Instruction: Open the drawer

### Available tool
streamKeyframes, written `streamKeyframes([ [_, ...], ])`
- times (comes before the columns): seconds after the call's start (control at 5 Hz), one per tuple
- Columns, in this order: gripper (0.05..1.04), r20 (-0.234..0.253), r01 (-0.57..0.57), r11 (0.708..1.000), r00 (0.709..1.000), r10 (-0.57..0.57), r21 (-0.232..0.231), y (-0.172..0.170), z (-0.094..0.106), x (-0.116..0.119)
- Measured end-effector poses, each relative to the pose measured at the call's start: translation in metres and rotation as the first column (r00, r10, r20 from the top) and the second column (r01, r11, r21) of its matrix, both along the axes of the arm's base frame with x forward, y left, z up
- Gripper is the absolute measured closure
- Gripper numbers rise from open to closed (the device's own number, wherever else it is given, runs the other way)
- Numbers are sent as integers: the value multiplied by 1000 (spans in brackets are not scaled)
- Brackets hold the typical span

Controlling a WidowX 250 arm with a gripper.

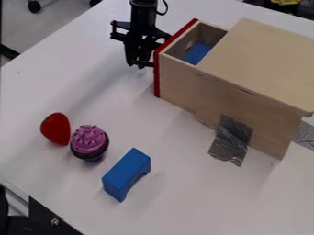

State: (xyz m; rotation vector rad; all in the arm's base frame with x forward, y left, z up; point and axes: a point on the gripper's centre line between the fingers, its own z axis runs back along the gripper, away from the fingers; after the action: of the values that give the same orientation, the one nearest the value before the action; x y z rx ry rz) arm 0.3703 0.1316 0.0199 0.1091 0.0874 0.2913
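Observation:
The black gripper [140,51] hangs down at the top of the camera view, on the outer side of the drawer's red front [157,69] and close against it. The drawer [176,85] stands partly out of the wooden box [260,59], towards the left. Its open top shows a blue block [197,53] inside, partly covered by the box's top panel. The drawer's handle cannot be made out behind the gripper.
A red strawberry-like toy [56,129], a purple-topped toy cupcake [89,141] and a blue arched block [126,174] lie on the white table [178,206]. Grey tape [231,140] joins the box's side to the table.

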Motion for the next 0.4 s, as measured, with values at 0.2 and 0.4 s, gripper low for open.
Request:
streamKeyframes([
  [0.2,880,-6,-2,1000,1000,2,-1,0,0,-1],
  [0.4,880,-12,-6,1000,1000,6,-1,2,2,-1],
])
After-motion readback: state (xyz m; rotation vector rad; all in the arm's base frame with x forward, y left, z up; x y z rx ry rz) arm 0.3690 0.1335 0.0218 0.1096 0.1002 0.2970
